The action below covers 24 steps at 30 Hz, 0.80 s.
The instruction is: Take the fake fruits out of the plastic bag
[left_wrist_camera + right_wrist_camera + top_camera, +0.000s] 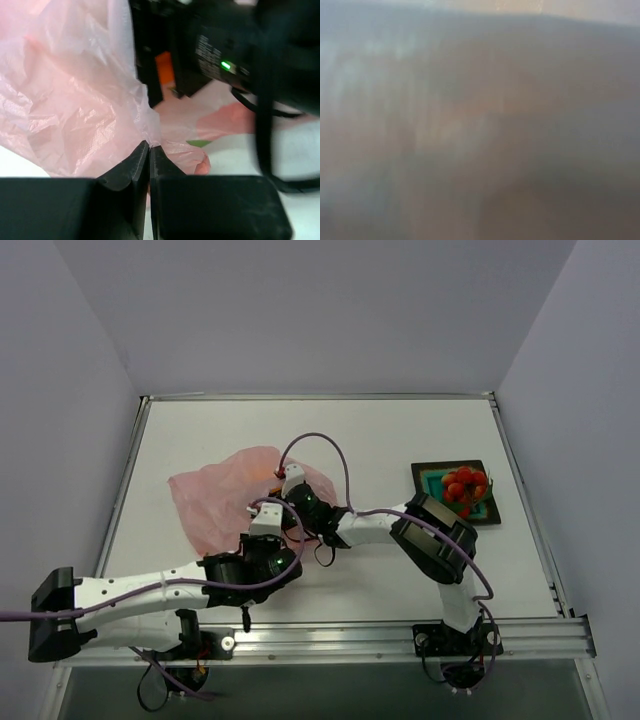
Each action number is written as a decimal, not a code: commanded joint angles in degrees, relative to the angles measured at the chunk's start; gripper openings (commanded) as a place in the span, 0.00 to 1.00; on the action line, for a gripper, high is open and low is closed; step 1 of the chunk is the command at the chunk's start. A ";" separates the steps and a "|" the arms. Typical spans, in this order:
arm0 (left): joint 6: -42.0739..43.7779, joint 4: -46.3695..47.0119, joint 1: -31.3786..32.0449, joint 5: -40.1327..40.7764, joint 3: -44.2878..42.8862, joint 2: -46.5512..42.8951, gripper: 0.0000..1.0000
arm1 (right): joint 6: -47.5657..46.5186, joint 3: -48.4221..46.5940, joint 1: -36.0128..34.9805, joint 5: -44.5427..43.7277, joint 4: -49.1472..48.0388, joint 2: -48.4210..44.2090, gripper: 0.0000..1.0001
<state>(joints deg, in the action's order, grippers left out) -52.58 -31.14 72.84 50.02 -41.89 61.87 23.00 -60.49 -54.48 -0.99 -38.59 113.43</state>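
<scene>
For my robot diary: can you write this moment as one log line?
left gripper: shut on plastic bag | right gripper: at bag, state unclear | red berries: on tray

The thin translucent pink plastic bag (215, 502) is laid left of centre on the white table (400, 435). The black-rimmed teal square tray (430, 482) is set well to its right, with the bunch of red plastic berries (465, 485) placed on it.
</scene>
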 commanded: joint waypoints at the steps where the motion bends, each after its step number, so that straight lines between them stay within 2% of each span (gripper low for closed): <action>1: 2.91 -1.93 -5.14 3.60 -1.53 -4.64 0.02 | 0.73 1.07 -0.54 0.38 -2.81 -5.32 0.18; 3: 7.56 1.85 -7.87 -0.85 -0.22 -10.17 0.02 | 0.38 2.56 -0.54 0.38 -2.90 -6.81 0.18; 4: 9.93 5.87 -11.37 -2.89 1.62 -12.10 0.02 | 0.29 3.18 -0.63 0.38 -2.98 -7.42 0.18; 8: 11.53 11.44 -19.90 -13.79 5.23 -19.14 0.02 | -1.20 6.78 -1.68 2.74 -3.60 -11.11 0.17; 10: 11.53 13.37 -21.42 -17.74 6.55 -19.94 0.02 | -2.95 9.33 -3.26 3.37 -4.74 -12.52 0.16; 15: 9.51 16.19 -22.39 -20.75 10.16 -22.40 0.02 | -4.19 14.78 -4.85 1.17 -9.57 -18.15 0.14; 19: 8.55 16.63 -23.79 -21.80 10.69 -23.63 0.02 | -5.77 17.59 -5.46 -1.90 -8.61 -23.15 0.14; 24: 7.14 19.17 -24.59 -21.37 11.83 -23.72 0.02 | -5.96 18.83 -5.46 3.10 -8.52 -29.40 0.14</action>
<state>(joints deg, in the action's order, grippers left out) -44.23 -15.70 48.80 28.71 -29.74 38.68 18.06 -41.91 -59.99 0.32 -43.44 88.66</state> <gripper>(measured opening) 0.028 0.690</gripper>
